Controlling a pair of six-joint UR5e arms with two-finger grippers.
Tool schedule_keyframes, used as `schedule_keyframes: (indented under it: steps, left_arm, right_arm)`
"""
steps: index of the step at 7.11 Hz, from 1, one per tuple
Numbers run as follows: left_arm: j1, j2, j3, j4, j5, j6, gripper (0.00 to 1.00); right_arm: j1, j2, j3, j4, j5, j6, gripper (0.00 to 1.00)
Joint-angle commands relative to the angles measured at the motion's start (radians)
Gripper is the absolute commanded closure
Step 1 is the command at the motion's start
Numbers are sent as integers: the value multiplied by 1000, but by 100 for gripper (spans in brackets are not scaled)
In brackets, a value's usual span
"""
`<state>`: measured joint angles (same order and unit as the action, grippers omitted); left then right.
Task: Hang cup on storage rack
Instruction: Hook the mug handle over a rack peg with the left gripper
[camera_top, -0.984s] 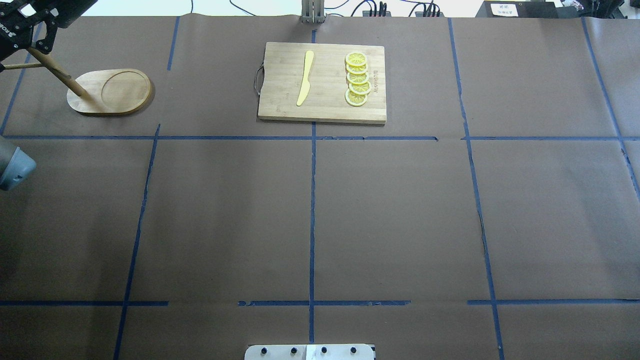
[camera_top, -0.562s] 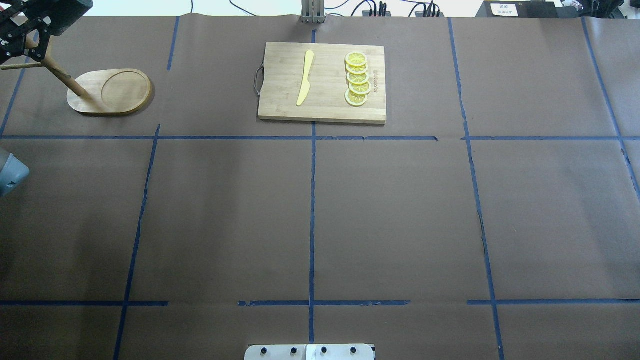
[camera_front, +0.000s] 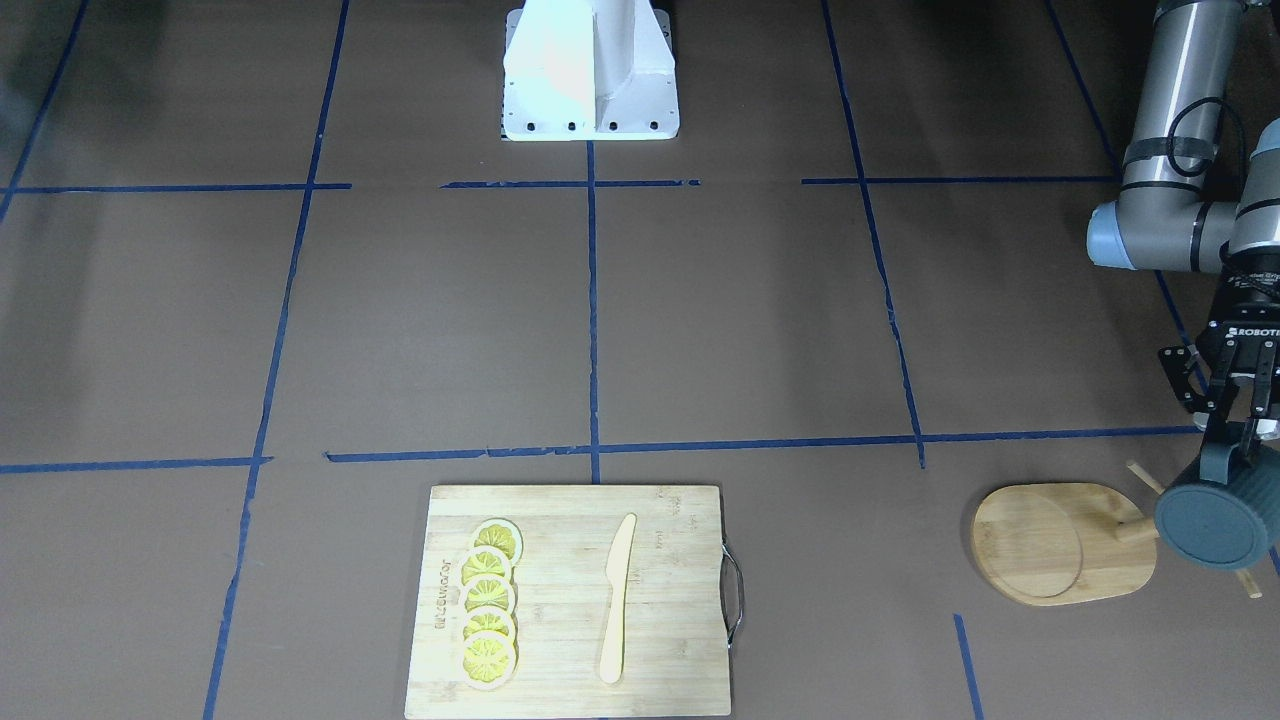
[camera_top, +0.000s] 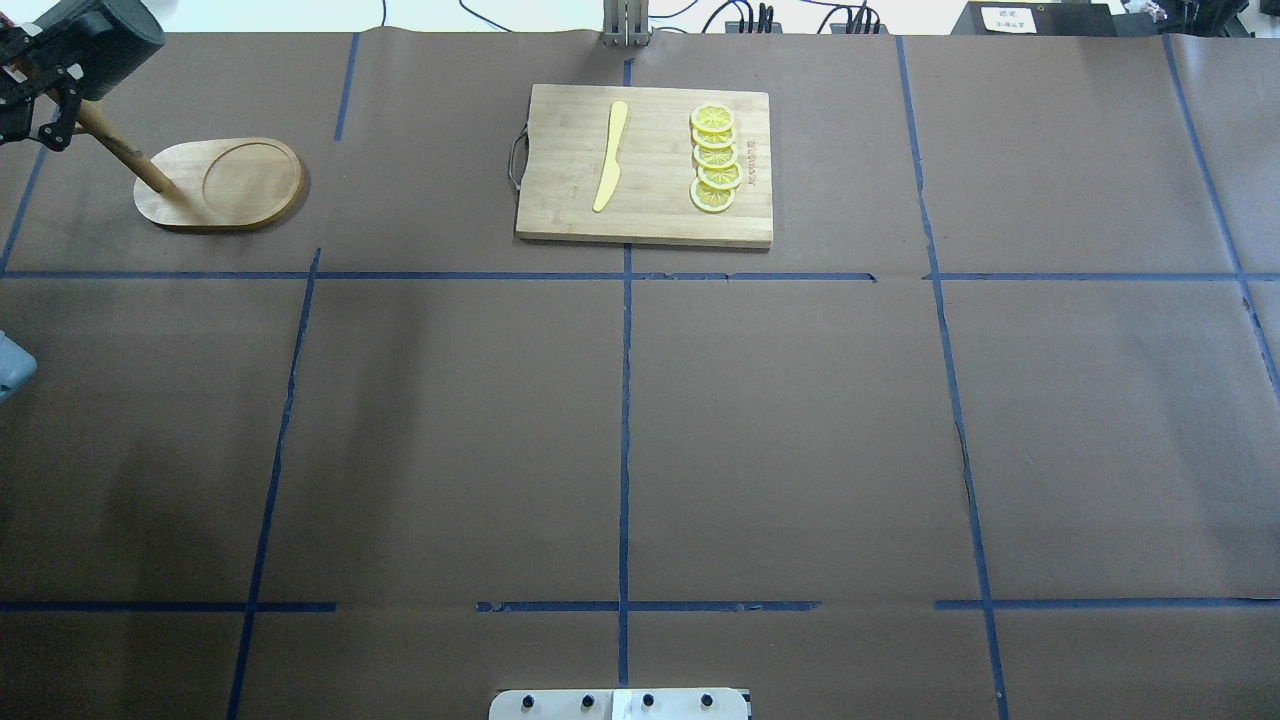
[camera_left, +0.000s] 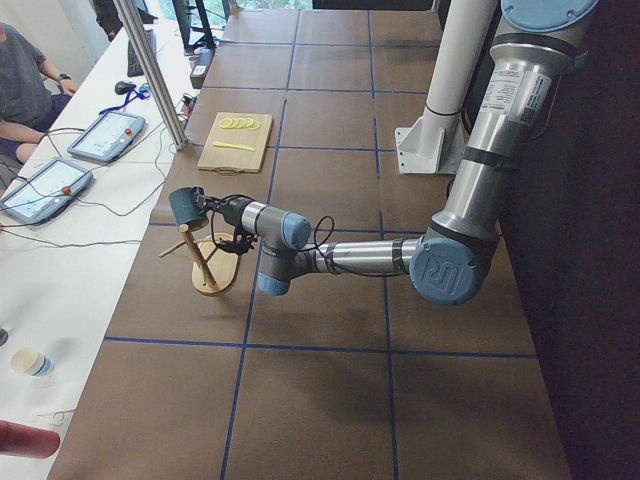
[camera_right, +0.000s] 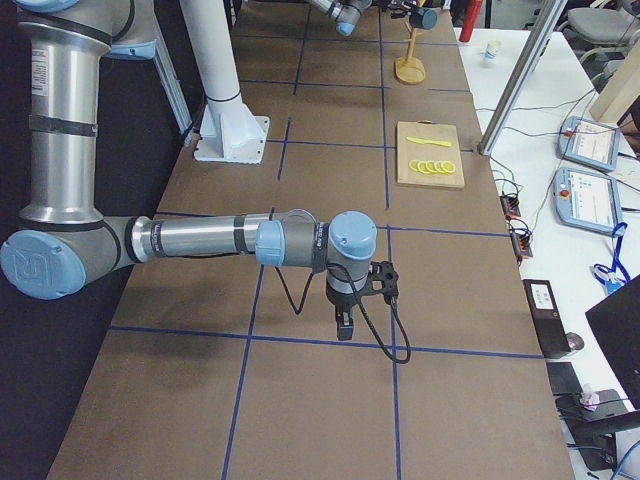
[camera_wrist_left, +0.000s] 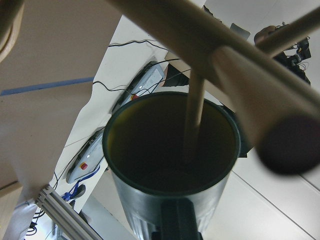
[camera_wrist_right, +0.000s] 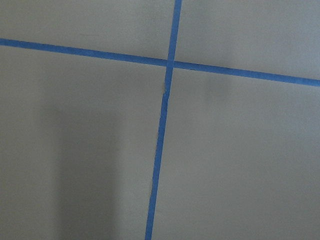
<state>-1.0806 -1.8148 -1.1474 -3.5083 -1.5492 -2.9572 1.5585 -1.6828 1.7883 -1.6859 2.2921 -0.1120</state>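
The dark blue-grey ribbed cup (camera_front: 1215, 520) lies on its side in the air, beside the top of the bamboo storage rack (camera_front: 1060, 545). My left gripper (camera_front: 1240, 440) is shut on the cup's handle. In the left wrist view the cup's mouth (camera_wrist_left: 170, 165) faces the pole (camera_wrist_left: 225, 55), and a thin peg (camera_wrist_left: 195, 115) reaches into the mouth. In the overhead view the cup (camera_top: 95, 40) and left gripper (camera_top: 35, 95) are at the far left edge, above the rack's pole (camera_top: 125, 150). My right gripper (camera_right: 345, 320) hangs over bare table; I cannot tell whether it is open or shut.
A rectangular bamboo cutting board (camera_top: 660, 215) with a yellow knife (camera_top: 610, 155) and lemon slices (camera_top: 715, 160) lies at the table's far middle. Blue tape lines cross the brown table cover. The robot's white base (camera_front: 590, 70) stands at the near edge.
My left gripper has moved the cup leftward and slightly nearer in the overhead view, over the rack's top. The side peg seen earlier is now hidden. The left elbow has slid further out of view.
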Motion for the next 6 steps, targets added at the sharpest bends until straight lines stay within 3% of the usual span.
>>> schedule_keyframes:
  steps: [1, 3, 4, 5, 6]
  left_arm:
    - [5, 5, 21, -6, 0, 3, 95]
    - [7, 3, 35, -6, 0, 6, 91]
    - [8, 0, 38, -6, 0, 9, 80]
    - [10, -3, 41, -6, 0, 10, 30]
    - [8, -3, 41, -6, 0, 10, 0]
  right_arm:
    - [0, 0, 0, 0, 0, 0, 0]
    - [0, 0, 0, 0, 0, 0, 0]
    - [0, 0, 0, 0, 0, 0, 0]
    - [0, 0, 0, 0, 0, 0, 0]
    - [0, 0, 0, 0, 0, 0, 0]
